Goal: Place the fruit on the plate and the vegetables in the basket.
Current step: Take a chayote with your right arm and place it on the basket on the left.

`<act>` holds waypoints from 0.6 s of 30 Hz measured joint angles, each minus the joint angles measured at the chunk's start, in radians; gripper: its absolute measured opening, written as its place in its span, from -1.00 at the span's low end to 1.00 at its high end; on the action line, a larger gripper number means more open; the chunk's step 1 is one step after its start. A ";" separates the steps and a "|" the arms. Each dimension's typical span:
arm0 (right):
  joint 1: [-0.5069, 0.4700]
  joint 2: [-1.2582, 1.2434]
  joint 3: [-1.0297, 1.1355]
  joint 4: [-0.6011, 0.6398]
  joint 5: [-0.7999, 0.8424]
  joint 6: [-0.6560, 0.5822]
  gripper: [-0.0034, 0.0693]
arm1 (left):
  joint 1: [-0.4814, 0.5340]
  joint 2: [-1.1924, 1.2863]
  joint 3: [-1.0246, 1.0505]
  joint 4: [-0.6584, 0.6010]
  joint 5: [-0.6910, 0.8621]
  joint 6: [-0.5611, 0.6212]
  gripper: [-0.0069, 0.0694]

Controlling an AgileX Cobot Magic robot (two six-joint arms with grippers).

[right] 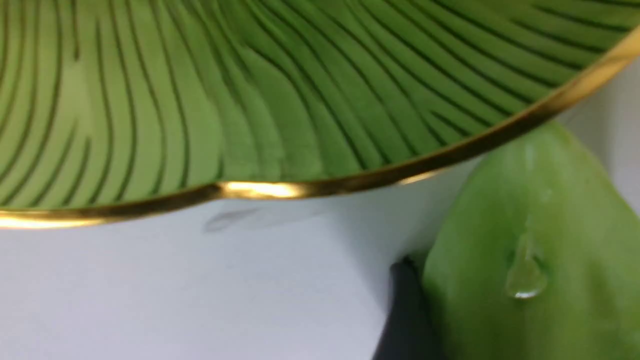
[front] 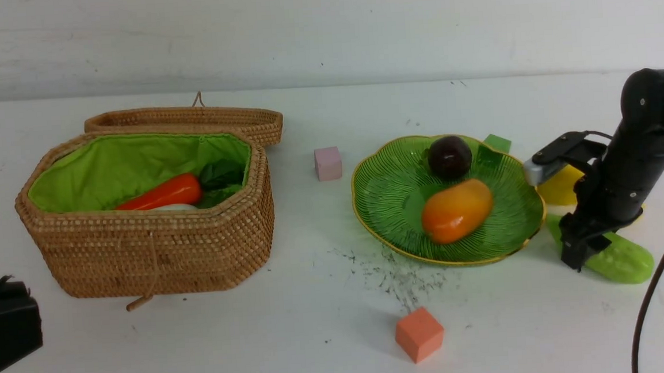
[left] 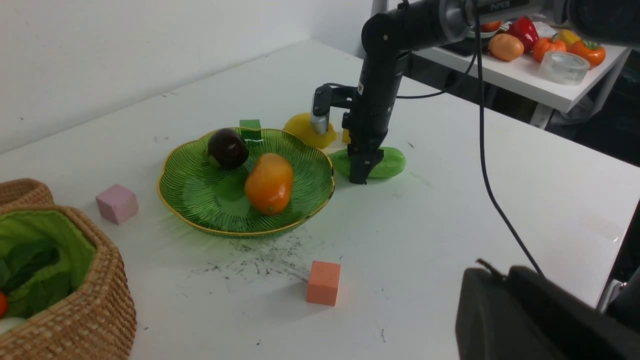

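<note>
The light-green gourd [front: 622, 258] lies on the table just right of the green plate [front: 391, 206]. My right gripper [front: 581, 252] points down over its middle, jaws around it, one dark finger [right: 407, 310] pressed to its side. The yellow lemon [front: 560, 187] sits behind that arm, off the plate. On the plate lie the mango [front: 457, 210] and the dark mangosteen [front: 449, 156]. The open basket [front: 157, 255] at the left holds the carrot [front: 162, 194] and the white radish [front: 175, 207]. At the near left, my left gripper [front: 6, 322] is shut and empty.
The basket's lid [front: 189, 120] lies folded back behind it. A pink cube [front: 328, 163] stands between basket and plate, an orange cube [front: 419, 334] in front of the plate, a green cube [front: 497, 142] behind its rim. Dark specks mark the table before the plate.
</note>
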 joint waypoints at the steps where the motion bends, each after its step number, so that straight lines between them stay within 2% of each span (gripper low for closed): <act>1: 0.000 0.000 -0.001 0.007 0.008 0.000 0.32 | 0.000 0.000 0.000 0.000 0.004 0.000 -0.72; 6: 0.000 0.000 -0.001 0.022 0.061 0.034 0.32 | 0.000 0.000 0.000 0.000 0.021 0.000 -0.72; 12: 0.003 -0.070 -0.002 0.036 0.174 0.220 0.32 | 0.000 0.000 0.000 0.001 0.022 0.000 -0.72; 18: 0.048 -0.241 -0.002 0.057 0.250 0.310 0.32 | 0.000 0.000 0.000 0.001 0.024 0.000 -0.72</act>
